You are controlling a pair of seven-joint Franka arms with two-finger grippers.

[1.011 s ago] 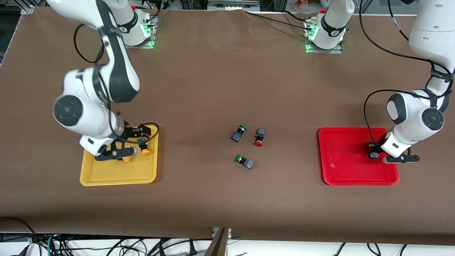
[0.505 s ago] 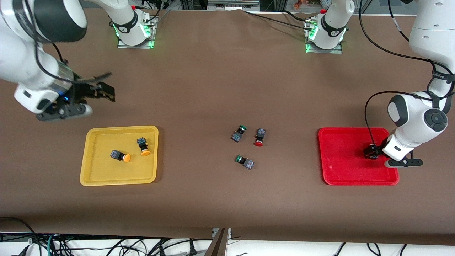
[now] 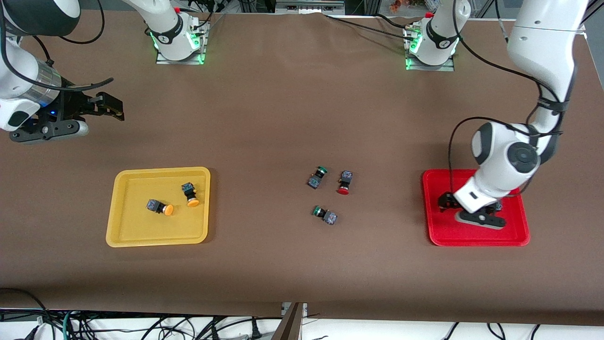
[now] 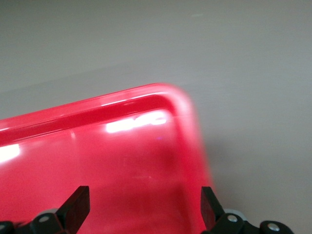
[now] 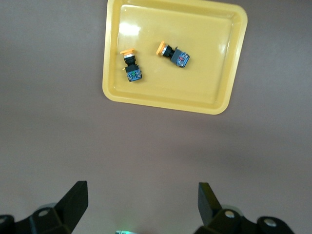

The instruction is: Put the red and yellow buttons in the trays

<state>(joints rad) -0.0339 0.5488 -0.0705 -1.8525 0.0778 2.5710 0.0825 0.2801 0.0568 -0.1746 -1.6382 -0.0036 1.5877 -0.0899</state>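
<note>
Buttons with yellow caps (image 3: 177,199) lie in the yellow tray (image 3: 123,236), so the left gripper (image 4: 144,207), wide and empty above the red tray (image 3: 436,233), should clear the rim toward the red button (image 3: 344,182) mid-table while the wide-open right gripper (image 5: 141,204) waits.

left pincer (image 4: 144,204) hangs low with fingers spread; right pincer (image 5: 141,200) is raised high, fingers apart.
</note>
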